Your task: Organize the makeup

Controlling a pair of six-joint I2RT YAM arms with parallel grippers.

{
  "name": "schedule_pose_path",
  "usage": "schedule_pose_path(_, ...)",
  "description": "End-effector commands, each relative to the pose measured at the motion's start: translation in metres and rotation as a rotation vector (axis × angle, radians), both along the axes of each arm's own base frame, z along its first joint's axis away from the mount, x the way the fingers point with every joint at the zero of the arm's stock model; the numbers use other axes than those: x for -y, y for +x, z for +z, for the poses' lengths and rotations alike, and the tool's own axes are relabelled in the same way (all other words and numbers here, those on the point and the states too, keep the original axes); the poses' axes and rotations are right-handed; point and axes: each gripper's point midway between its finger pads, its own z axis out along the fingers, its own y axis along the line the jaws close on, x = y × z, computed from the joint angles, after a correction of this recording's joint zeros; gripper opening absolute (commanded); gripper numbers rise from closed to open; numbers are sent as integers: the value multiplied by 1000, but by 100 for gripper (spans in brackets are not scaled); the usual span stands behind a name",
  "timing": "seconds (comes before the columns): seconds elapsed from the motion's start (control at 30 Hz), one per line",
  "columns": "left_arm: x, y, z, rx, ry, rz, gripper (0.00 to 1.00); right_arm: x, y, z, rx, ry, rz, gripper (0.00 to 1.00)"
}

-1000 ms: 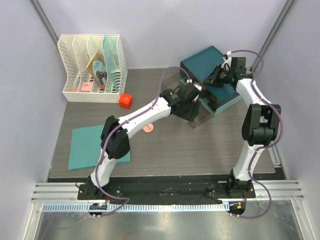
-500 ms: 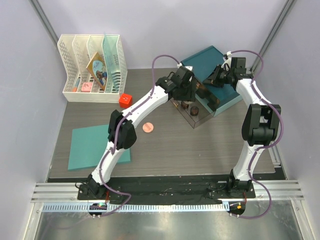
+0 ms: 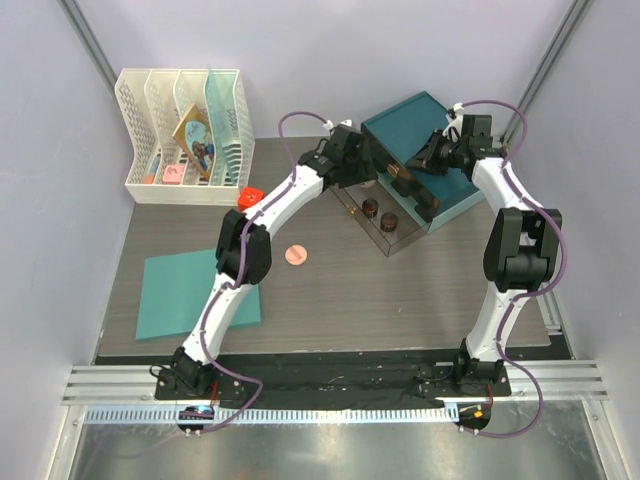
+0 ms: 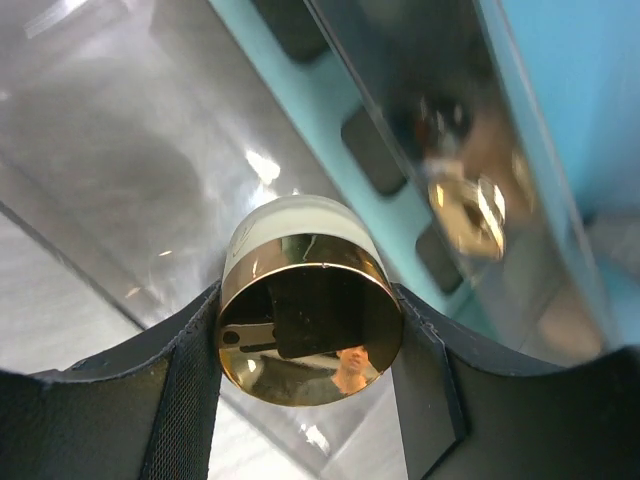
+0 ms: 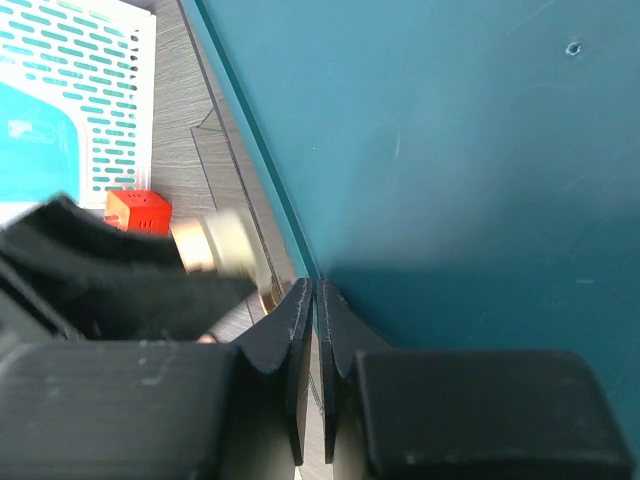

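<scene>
Gold-lidded jar [image 4: 310, 345] is clamped by its sides between the left gripper's [image 4: 308, 385] jaws, which stand about half open around it. It hangs over the clear organiser [image 3: 392, 243] beside the teal box [image 3: 420, 120]. It looks rigid, fairly light and glossy, so probably slippery; the round sides are the sound place to hold it. Two dark brown jars [image 3: 370, 208] stand inside the organiser, and a pink compact [image 3: 295, 255] lies apart on the table [image 3: 400, 300]. The right gripper's [image 5: 315, 300] jaws are almost together, holding nothing, at the box's edge.
</scene>
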Motion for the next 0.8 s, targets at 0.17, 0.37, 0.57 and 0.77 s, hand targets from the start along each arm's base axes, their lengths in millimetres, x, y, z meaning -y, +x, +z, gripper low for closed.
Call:
schedule_pose_path(0.17,6,44,-3,-40,-260,92,59,26,-135,-162,-706,-192,-18,14)
schedule_pose_path(0.37,4,39,-19,-85,-259,76,71,26,-135,-161,-703,-191,-18,14)
schedule_pose_path(0.57,1,35,5,-39,-270,28,96,26,-136,-161,-706,-191,-18,14)
schedule_pose_path(0.77,-12,16,83,86,-306,-56,89,25,-136,-160,-701,-190,-17,14)
